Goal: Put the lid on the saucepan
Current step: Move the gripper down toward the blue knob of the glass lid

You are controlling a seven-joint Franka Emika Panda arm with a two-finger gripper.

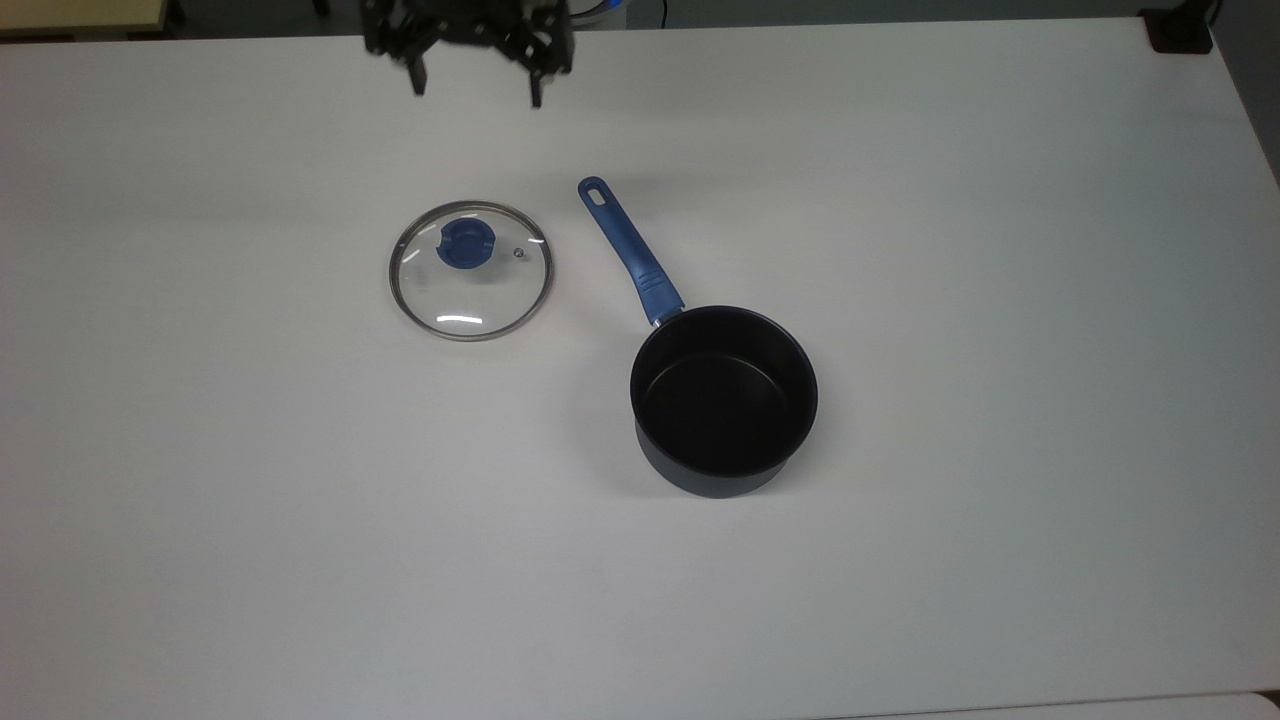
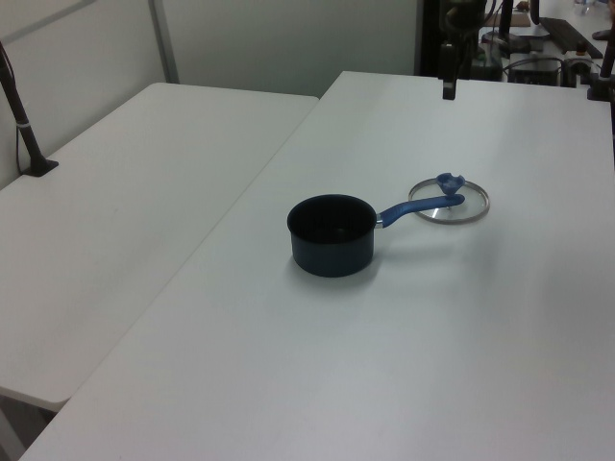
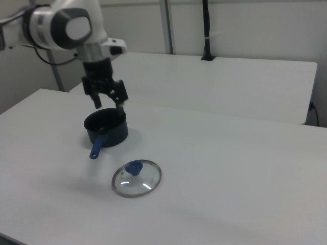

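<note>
White table [image 1: 1000, 250] carries the saucepan [image 1: 724, 400] upright, with the lid [image 1: 470, 270] flat just beside its handle, apart from the pan. Above the table beyond the lid, the gripper [image 1: 475, 90] hangs spread and empty; the right view shows the arm [image 3: 66, 25].

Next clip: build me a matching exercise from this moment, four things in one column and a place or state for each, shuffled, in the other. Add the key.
Things:
1. lid
2. saucepan
3. hand
4. saucepan's handle

Places or states:
A. open, in the air near the top view's upper edge
B. flat on the table, blue knob up
C. upright and empty, black inside
D. blue, running toward the top view's upper left

Pairs: 1-B, 2-C, 3-A, 4-D
</note>
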